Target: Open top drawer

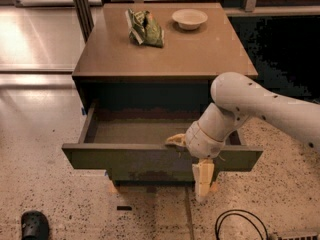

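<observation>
– Gripper (192, 159) position?

– At the end of the white arm (270, 106), right at the upper edge of the top drawer (125, 156), toward its right end.

– Open or closed?

– Spread wide. One pale finger (175, 140) lies over the lip and points left; the other (203, 176) hangs down outside the scratched front. The front panel passes between them. Whether they press on it, I cannot tell.

– And the drawer itself?

– Pulled well out of the cabinet (165, 59). Most of its front runs off to the gripper's left, with a short stretch to its right. The shallow brown tray (135, 131) lies just behind the gripper.

– Anything else?

– A green bag (145, 28) and a pale bowl (189, 18) sit on the cabinet top, well behind the gripper.
</observation>
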`<state>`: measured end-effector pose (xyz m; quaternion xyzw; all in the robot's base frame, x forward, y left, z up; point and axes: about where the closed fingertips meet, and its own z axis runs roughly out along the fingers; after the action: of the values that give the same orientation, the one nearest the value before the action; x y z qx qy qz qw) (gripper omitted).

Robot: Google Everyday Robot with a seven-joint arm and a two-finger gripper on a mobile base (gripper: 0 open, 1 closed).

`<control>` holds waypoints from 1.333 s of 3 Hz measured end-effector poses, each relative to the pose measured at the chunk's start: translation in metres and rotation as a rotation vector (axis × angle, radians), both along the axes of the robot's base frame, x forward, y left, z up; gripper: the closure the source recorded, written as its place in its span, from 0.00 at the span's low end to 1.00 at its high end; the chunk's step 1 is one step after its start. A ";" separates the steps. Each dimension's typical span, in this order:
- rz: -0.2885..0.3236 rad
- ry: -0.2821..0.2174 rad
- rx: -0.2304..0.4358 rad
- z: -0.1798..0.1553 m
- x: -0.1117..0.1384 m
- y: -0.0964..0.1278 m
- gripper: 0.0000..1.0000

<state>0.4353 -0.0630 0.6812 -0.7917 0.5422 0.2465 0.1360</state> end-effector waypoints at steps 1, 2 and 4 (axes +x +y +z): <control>0.017 0.041 0.007 -0.011 -0.008 0.000 0.00; 0.041 0.025 0.022 0.005 -0.038 -0.005 0.00; 0.059 0.028 0.017 0.000 -0.026 0.003 0.00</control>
<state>0.4090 -0.0603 0.6812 -0.8027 0.5182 0.2659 0.1280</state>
